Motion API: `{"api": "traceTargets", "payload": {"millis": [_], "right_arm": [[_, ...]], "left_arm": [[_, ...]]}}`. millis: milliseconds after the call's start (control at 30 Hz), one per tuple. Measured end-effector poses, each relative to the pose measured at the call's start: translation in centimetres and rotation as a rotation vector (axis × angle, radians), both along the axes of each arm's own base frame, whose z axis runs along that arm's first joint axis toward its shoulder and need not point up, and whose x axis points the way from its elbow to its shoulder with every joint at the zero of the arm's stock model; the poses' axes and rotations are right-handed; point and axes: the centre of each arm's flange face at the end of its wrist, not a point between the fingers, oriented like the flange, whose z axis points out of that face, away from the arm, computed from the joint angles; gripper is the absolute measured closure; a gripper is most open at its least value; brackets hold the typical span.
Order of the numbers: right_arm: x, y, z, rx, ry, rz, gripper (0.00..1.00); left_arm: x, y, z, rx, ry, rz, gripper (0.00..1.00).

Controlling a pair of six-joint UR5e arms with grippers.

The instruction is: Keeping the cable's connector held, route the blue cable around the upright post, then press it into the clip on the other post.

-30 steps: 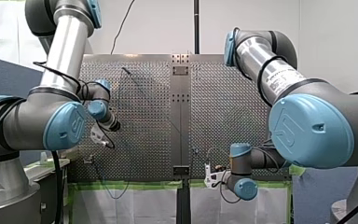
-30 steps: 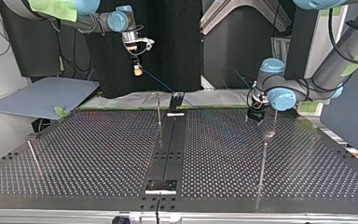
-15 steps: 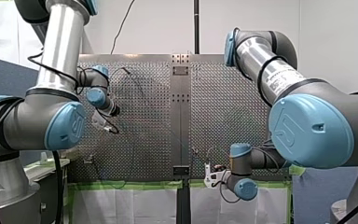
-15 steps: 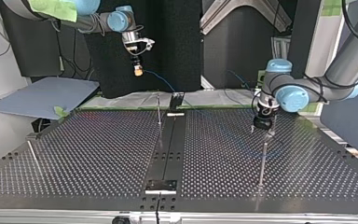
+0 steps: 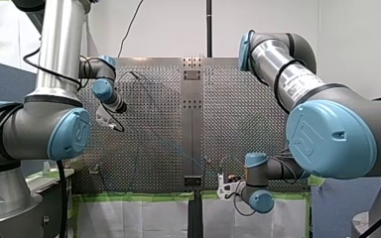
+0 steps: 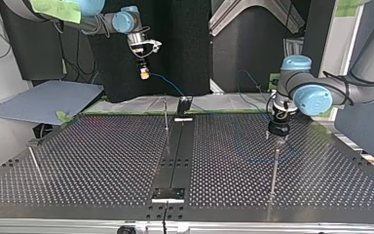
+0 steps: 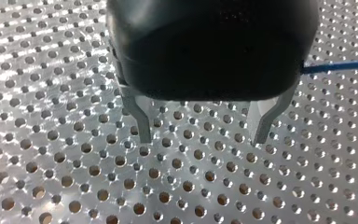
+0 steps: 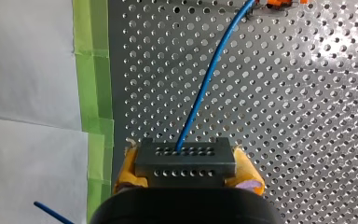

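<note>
My right gripper (image 8: pixel 185 173) is shut with its yellow pads on the dark connector block (image 8: pixel 185 158). The blue cable (image 8: pixel 204 91) runs out of the block over the perforated plate. In the top view this gripper (image 6: pixel 144 74) hangs behind the table's far edge, and the cable (image 6: pixel 168 84) drops from it toward the table. My left gripper (image 7: pixel 204 135) is open, its metal fingers (image 7: pixel 143 123) just over the holes with nothing between them; the cable (image 7: pixel 340 66) passes beside its body. It hovers (image 6: pixel 278 137) behind a thin upright post (image 6: pixel 274 168) in the top view. A second post (image 6: pixel 166 114) stands near the centre strip.
A dark centre strip (image 6: pixel 175 156) splits the perforated table (image 6: pixel 102 165). Another thin rod (image 6: pixel 34 163) stands at the top view's left. Green tape (image 8: pixel 93 79) lines the plate's edge by my right gripper. An orange part (image 8: pixel 279 3) lies beside the cable where it leaves the right wrist view.
My left gripper has moved out over the table, toward the top view's camera and upward in the front view, ending behind the right-hand post. The right gripper has stayed put with the connector.
</note>
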Motion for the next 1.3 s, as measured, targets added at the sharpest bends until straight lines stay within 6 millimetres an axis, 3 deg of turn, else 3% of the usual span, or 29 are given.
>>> {"api": "traceTargets", "payload": {"millis": [433, 1300], "right_arm": [[0.0, 0.1, -0.1, 0.001, 0.000, 0.001, 1.00], [0.1, 0.1, -0.2, 0.002, -0.002, 0.011, 1.00]], "left_arm": [[-0.4, -0.3, 0.1, -0.009, 0.026, -0.033, 0.00], [-3.7, 1.9, -1.0, 0.313, 0.284, 0.113, 0.00]]}}
